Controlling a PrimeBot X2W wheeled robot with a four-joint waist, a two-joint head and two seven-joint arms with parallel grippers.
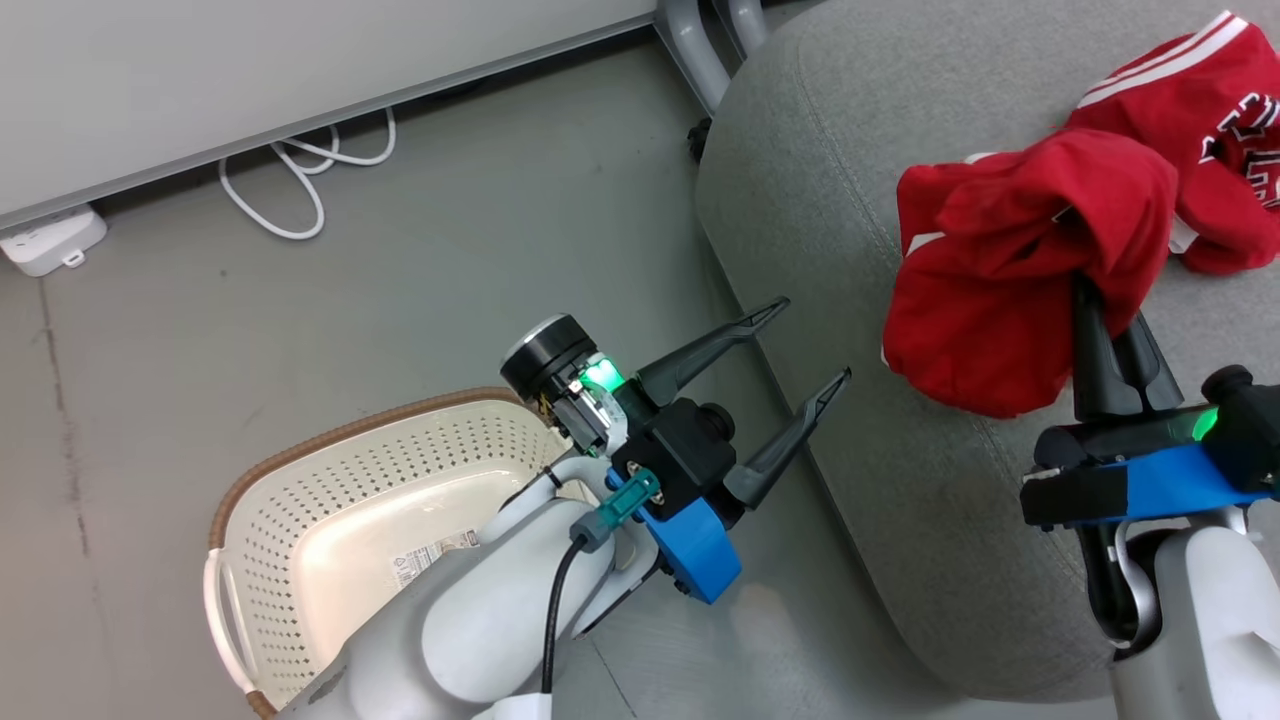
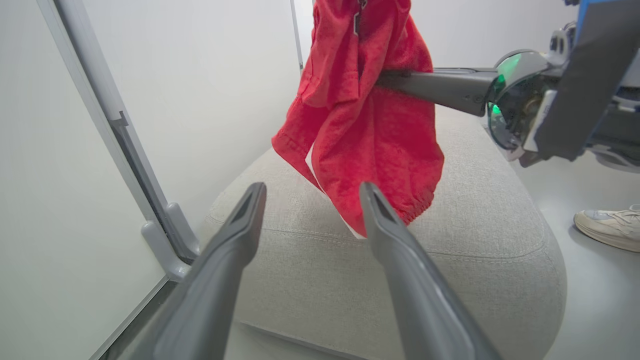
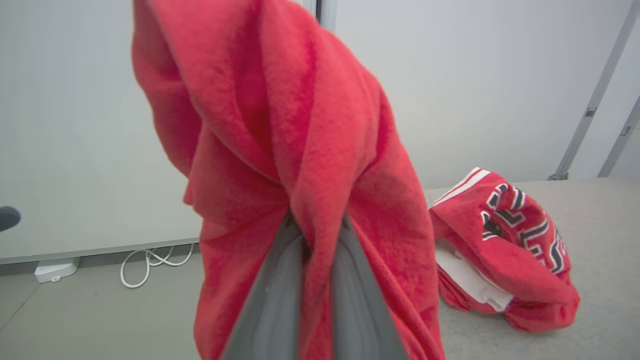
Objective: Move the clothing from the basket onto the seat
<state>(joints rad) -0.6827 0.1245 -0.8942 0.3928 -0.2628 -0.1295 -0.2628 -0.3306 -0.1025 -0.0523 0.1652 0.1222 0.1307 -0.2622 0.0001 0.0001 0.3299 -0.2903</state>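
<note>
My right gripper (image 1: pixel 1095 285) is shut on a red garment (image 1: pixel 1000 270) with white trim, which hangs draped over its fingers above the grey seat (image 1: pixel 830 200). In the right wrist view the red cloth (image 3: pixel 280 150) wraps the fingers (image 3: pixel 270 305). A second red garment with white stripes and dark lettering (image 1: pixel 1220 130) lies on the seat behind it (image 3: pixel 505 255). My left gripper (image 1: pixel 800 350) stands open and bare between the basket (image 1: pixel 330 500) and the seat's edge. From the left wrist the hanging garment (image 2: pixel 365 125) is just beyond the fingertips (image 2: pixel 312 192).
The cream basket shows a label (image 1: pixel 430 555) on its bare floor. A white cable (image 1: pixel 300 170) and a power block (image 1: pixel 50 240) lie by the wall. Grey frame legs (image 1: pixel 700 50) stand behind the seat. A person's white shoe (image 2: pixel 607 227) is on the floor.
</note>
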